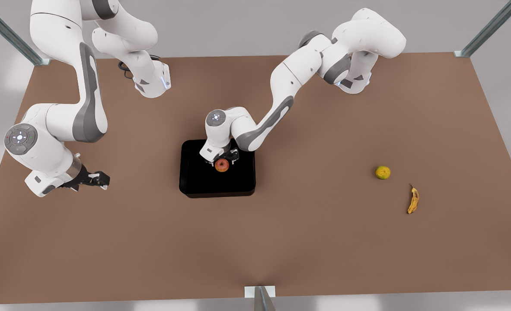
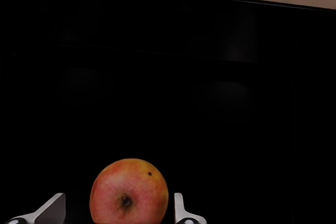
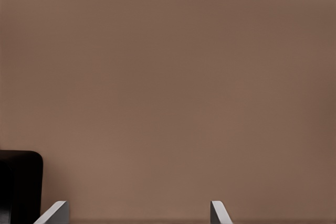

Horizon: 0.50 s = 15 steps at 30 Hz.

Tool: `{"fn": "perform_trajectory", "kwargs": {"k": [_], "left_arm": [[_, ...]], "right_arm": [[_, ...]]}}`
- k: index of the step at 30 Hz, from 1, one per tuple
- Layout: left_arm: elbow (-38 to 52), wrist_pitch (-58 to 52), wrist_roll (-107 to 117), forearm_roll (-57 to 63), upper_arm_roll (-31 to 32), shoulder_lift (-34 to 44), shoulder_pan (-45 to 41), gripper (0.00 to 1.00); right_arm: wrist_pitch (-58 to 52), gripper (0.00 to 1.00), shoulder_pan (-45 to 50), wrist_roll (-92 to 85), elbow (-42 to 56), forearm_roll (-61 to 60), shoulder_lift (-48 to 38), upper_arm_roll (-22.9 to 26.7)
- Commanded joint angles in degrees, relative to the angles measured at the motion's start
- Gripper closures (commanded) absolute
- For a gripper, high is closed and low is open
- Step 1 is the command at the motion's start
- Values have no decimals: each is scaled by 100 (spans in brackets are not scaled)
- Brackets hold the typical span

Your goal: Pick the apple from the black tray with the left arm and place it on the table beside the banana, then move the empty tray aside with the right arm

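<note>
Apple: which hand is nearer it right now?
Left. The left hand is at the apple in the tray, fingers either side; the right hand waits over the table, beyond the tray.

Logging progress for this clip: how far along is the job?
Nothing finished yet. The apple sits in the black tray, with the left pincer open around it, fingers apart from its sides. Left: lifting it, placing it beside the banana, then the tray move by the waiting, open right pincer.
</note>
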<state>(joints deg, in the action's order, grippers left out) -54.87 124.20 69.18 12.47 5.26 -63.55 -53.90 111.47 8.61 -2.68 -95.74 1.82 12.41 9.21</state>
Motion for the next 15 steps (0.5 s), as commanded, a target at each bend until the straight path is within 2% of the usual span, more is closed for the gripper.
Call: {"fn": "perform_trajectory", "kwargs": {"k": [1, 15], "left_arm": [[2, 192, 350, 1, 1, -25, -7, 0], [-6, 192, 359, 45, -7, -131, -7, 0]], "right_arm": [[-2, 0, 0, -4, 3, -6, -2, 2], [6, 0, 0, -4, 3, -6, -2, 2]]}}
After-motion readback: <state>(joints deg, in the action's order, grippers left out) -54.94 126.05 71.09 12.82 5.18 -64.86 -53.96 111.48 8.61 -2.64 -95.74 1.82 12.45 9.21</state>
